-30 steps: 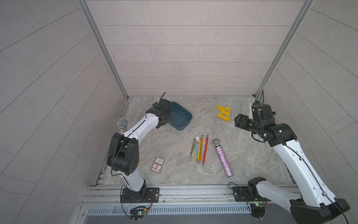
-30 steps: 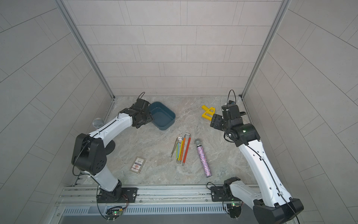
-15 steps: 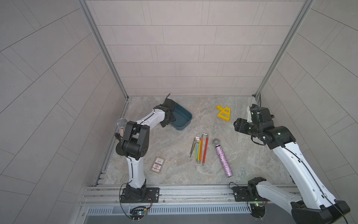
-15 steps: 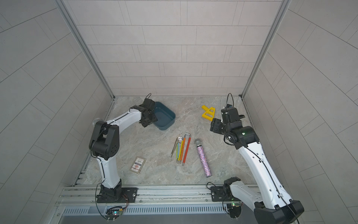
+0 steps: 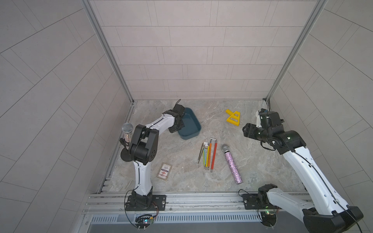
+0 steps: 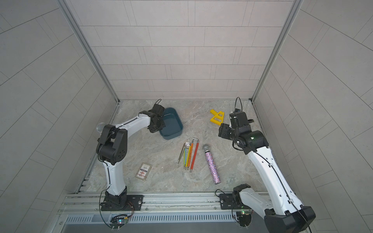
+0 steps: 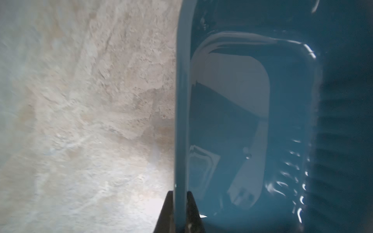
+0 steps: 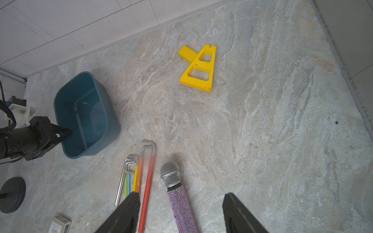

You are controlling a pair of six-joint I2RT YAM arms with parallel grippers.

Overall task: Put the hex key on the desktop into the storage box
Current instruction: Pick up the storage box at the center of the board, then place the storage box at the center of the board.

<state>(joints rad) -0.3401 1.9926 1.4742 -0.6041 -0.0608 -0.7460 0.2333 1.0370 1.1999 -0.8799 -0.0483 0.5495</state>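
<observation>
The left gripper is pressed shut on the long wall of the storage box nearest its arm. I take this as steadying the tub, or readying to shift it, so that the keys get a fixed target. The box is empty and sits toward the back left of the tabletop. To its right and apart from it, the hex keys lie on the tabletop in a tight parallel bundle. Their bent ends point toward the box, and a glittery microphone lies just beside them. Farthest right, the right gripper hovers spread and empty, well apart from the keys and facing them, probably lining up a pick.

Only the left wrist view proves the pinch, with dark fingers on either side of the rim; in both top views the wrist hides that contact. The right wrist view shows its fingers spread wide and the keys' coloured sleeves. Only the top views show how far that gripper stands off.
</observation>
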